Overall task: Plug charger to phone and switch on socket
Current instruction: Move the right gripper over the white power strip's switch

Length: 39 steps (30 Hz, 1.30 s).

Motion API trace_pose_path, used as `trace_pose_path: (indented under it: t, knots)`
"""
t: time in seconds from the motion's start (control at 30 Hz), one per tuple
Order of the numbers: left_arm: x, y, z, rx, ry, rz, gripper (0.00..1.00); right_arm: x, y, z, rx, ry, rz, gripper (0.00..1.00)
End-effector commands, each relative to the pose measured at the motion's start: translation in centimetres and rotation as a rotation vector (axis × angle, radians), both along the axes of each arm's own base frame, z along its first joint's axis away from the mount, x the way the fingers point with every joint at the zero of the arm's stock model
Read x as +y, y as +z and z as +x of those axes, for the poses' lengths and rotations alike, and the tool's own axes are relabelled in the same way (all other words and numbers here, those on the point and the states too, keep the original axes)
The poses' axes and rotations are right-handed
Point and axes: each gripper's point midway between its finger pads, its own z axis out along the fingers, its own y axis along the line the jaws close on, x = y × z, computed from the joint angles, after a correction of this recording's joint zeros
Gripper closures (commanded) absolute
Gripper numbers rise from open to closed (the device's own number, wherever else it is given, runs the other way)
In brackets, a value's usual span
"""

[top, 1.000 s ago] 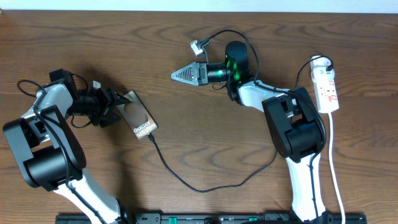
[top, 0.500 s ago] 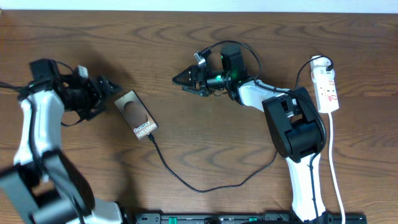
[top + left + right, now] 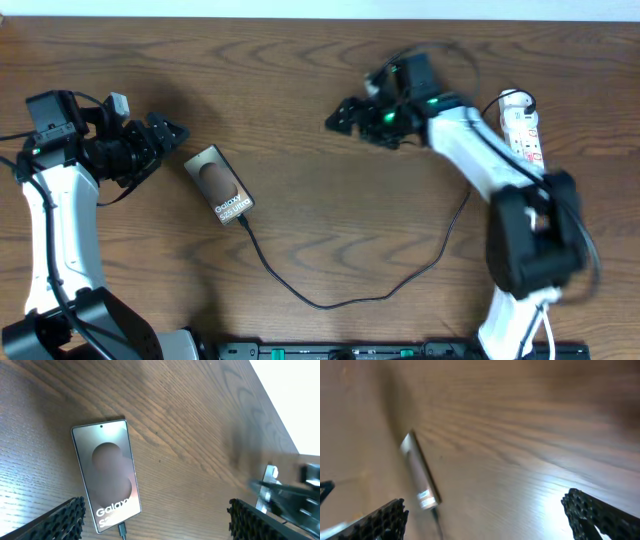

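Observation:
The phone point(image 3: 218, 185) lies flat on the table at left centre, its "Galaxy" lettering up; it also shows in the left wrist view point(image 3: 106, 472) and, blurred, in the right wrist view point(image 3: 420, 472). The charger cable point(image 3: 330, 300) runs from the phone's lower end in a loop across the table; its connector tip point(image 3: 122, 531) sits in the phone's port. The socket point(image 3: 525, 135) lies at the far right. My left gripper point(image 3: 168, 135) is open and empty, just left of the phone. My right gripper point(image 3: 340, 115) is open and empty, in the air left of the socket.
The socket's white cord point(image 3: 535, 230) runs down the right side to the front edge. A black rail point(image 3: 350, 350) lies along the table's front edge. The wall edge borders the table at the back.
My left arm has drawn back to the left, away from the phone. My right arm has swung to the right, toward the socket, and its jaws have stayed open.

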Motion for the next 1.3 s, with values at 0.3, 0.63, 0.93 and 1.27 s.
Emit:
trace_pose_path:
  t: [0.3,0.63,0.93,1.27]
  knots:
    - [0.1,-0.2,-0.1,-0.013,-0.036,0.033,0.1,-23.9,13.7,1.7,-0.304,-0.501,-0.407,0.01]
    - [0.1,-0.1,0.0,-0.03,-0.054,0.049,0.1,-37.7,15.0,0.3,-0.175,-0.546,-0.391,0.01]
    - [0.1,-0.1,0.0,-0.03,-0.054,0.049,0.1,-39.4,8.0,2.5,-0.068,-0.378,-0.198,0.01]
    - [0.1,-0.1,0.0,-0.031,-0.055,0.05,0.1,-38.8,-0.2,3.0,0.061,-0.276,-0.173,0.02]
